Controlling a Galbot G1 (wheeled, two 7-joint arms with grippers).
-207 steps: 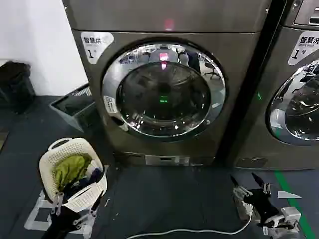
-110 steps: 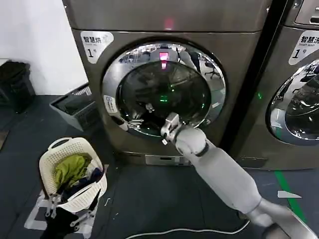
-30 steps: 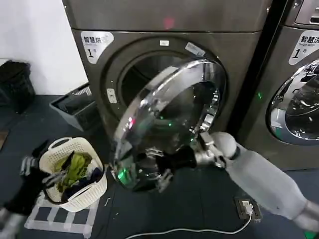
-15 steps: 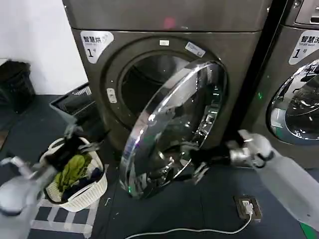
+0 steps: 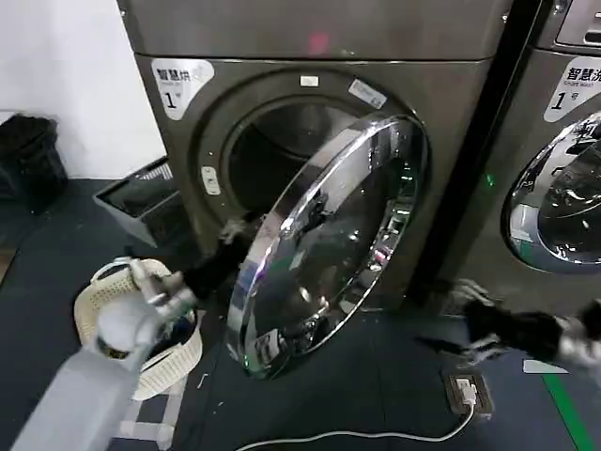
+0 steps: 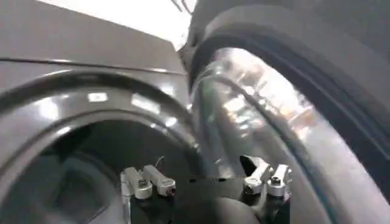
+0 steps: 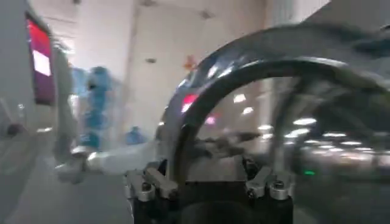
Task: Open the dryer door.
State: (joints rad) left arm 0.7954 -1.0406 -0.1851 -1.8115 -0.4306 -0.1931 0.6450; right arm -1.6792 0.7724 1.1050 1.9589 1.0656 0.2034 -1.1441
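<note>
Door swung out before the drum mouth

We see the large round chrome-rimmed dryer door [image 5: 324,240] standing ajar before the big bronze-grey metal dryer [image 5: 310,38]; left of it, a white plastic laundry basket [image 5: 94,305] on the floor; right, a second grey machine [image 5: 563,188].

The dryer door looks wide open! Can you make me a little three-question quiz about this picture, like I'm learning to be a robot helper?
1. True or false: the dryer door is shut tight against the dryer.
2. Which claw reaches in behind the door's free edge? A) left claw B) right claw
3. Fill in: the white laundry basket sits on the floor to the robot's ____ of the dryer.

Key: 1 false, the door hangs swung out with the drum opening showing. 2 A; the right claw is low, off the door. 3 left.
</note>
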